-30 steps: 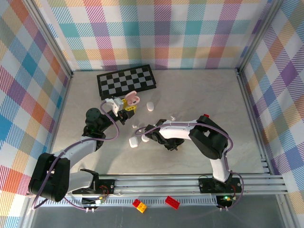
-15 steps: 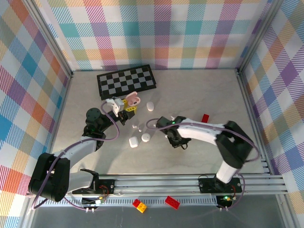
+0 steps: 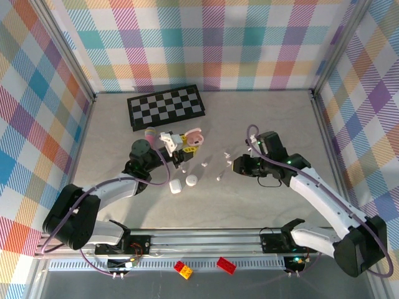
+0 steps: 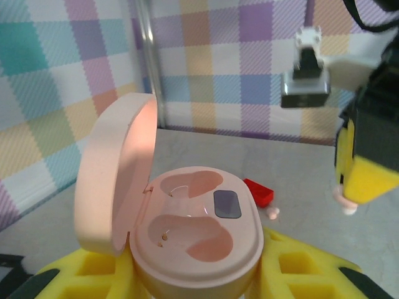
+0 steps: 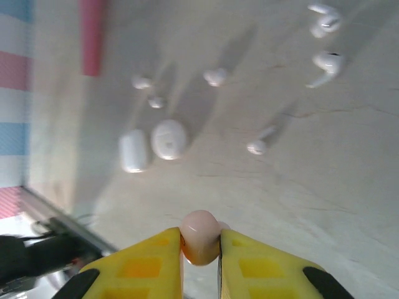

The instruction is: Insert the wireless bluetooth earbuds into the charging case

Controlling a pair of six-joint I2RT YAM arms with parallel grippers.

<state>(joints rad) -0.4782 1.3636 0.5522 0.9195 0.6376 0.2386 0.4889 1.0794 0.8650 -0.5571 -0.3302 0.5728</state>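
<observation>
My left gripper is shut on the pink charging case, whose lid stands open. Both wells of the case are empty. Its yellow fingers clamp the case from both sides. To the right of the case my right gripper is shut on a pinkish earbud, held off the table between the yellow fingers. Several white earbuds lie loose on the table between the two grippers, such as one earbud and another earbud. The pink case sits a hand's width left of the right gripper.
Two white cases lie on the table below the left gripper. A checkerboard lies at the back left. A red brick lies beyond the pink case. Two toy bricks sit in front of the rail.
My right gripper rose over the table's middle, carrying the pinkish earbud. My left gripper moved right with the open pink case.
</observation>
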